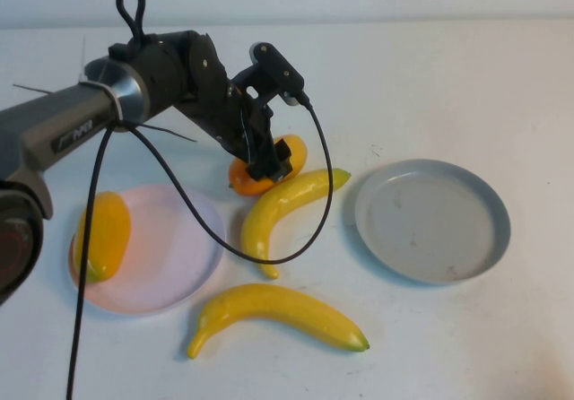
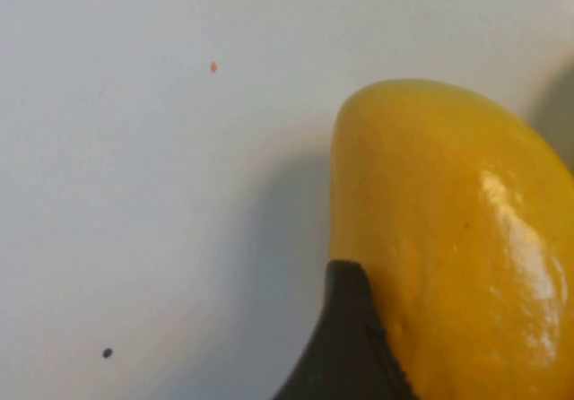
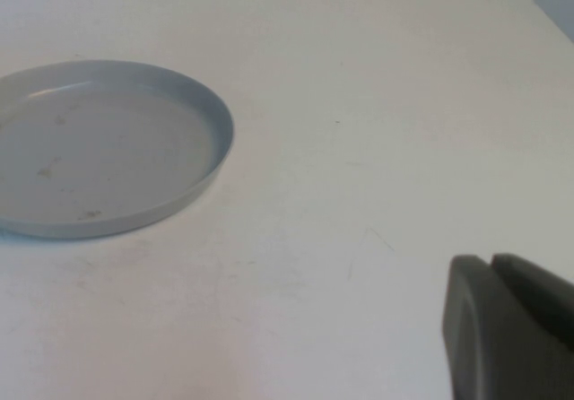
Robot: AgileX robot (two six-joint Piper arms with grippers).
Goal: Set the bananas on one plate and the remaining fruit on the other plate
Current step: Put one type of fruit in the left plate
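We count two bananas, two mango-like fruits and two plates on the white table (image 1: 448, 68). In the high view the upper banana (image 1: 282, 204) lies between the plates, its greenish tip pointing toward the grey-blue plate (image 1: 489, 204) and apart from it; the lower banana (image 1: 278, 314) lies on the table nearer the camera, on neither plate. The yellow mango (image 1: 103, 234) rests on the left rim area of the pale pink plate (image 1: 175, 270). The orange mango (image 1: 256, 178) sits on the table just beyond the upper banana, apparently touching it, with the left gripper (image 1: 269, 160) down over it. Its jaws straddle the fruit, neither wide nor fully closed; we cannot tell whether they already press it. The left wrist view adds what the high view hides: the orange mango (image 2: 448, 239) fills the frame close up, glossy, with one dark fingertip (image 2: 350, 346) against its side and the fruit's shadow on the table; no plate or banana appears there. The right wrist view shows the grey-blue plate (image 3: 99, 144) with only scuff marks in it, bare table around it, and the right gripper (image 3: 498, 324) at the frame edge, its two fingers pressed together on nothing. The right gripper does not appear in the high view; it hangs over the table near the grey-blue plate.
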